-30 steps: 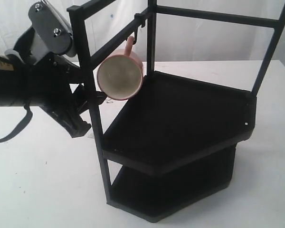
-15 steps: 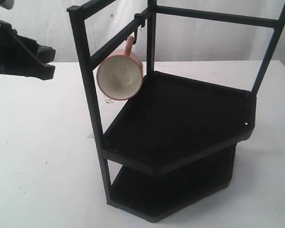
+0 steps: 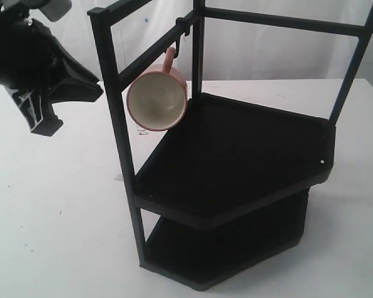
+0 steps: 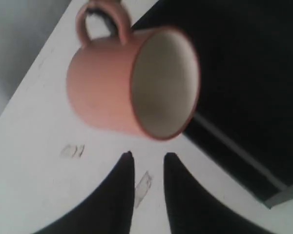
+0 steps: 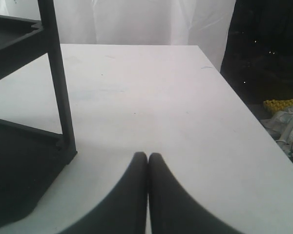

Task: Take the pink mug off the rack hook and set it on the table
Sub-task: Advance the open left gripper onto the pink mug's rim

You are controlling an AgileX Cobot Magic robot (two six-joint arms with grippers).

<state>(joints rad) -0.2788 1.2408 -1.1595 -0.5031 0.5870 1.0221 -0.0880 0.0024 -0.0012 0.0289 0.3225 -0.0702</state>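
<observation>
The pink mug (image 3: 156, 99) hangs by its handle from the rack hook (image 3: 183, 34), cream inside facing the exterior camera, on the rack (image 3: 236, 161)'s left side. My left arm (image 3: 37, 68) hovers left of the rack post, above the table (image 3: 56, 217). In the left wrist view the mug (image 4: 112, 87) fills the picture just beyond my left gripper (image 4: 149, 156). That gripper is open by a narrow gap, holds nothing and does not touch the mug. My right gripper (image 5: 147, 156) is shut and empty over bare table (image 5: 161, 97).
The rack's upper shelf (image 3: 236, 143) sits just right of and below the mug. A rack post (image 5: 56, 83) and lower shelf (image 5: 14, 170) stand beside the right gripper. The table's side edge (image 5: 249, 122) runs nearby, with clutter beyond. Small tape marks (image 4: 142, 187) lie under the left gripper.
The left arm pulled up and away from the rack post to the far upper left, then swung back down and turned toward the mug. The mug has stayed on the hook.
</observation>
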